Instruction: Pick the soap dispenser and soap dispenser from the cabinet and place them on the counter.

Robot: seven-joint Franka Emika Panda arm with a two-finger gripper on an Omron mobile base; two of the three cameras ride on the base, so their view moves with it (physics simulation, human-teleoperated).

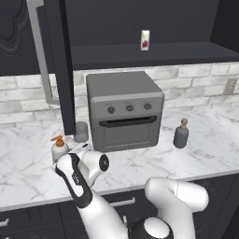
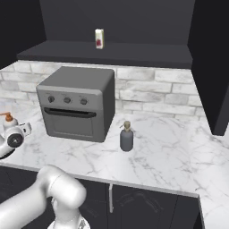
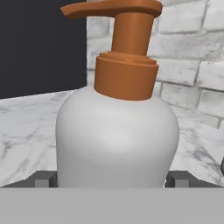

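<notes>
Standing wide apart, the jaws of the gripper (image 3: 112, 178) flank the white soap dispenser (image 3: 117, 135) at the bottom of the hand view, one dark fingertip (image 3: 43, 179) on each side of its body; contact cannot be confirmed, and the bottle stands upright on the counter (image 1: 186, 158), not lifted.

Count: two soap dispensers. The white one with the orange pump sits at the left of the left base view (image 1: 59, 148), just in front of the robot's hand, and at the far left edge of the right base view (image 2: 8, 120). The dark grey soap dispenser (image 1: 181, 134) with a tan pump stands upright on the counter right of centre, beside the toaster oven (image 1: 123, 109), well apart from the white one. One small white carton (image 1: 145, 39) stands on the open cabinet (image 1: 140, 53) shelf, upper centre. One short grey cup (image 1: 81, 131) stands between the white bottle and the oven.

Arm pose: it rises from the lower right of the left base view, bends at a white elbow, and reaches left and low, with the hand level at counter height facing the white bottle.
</notes>
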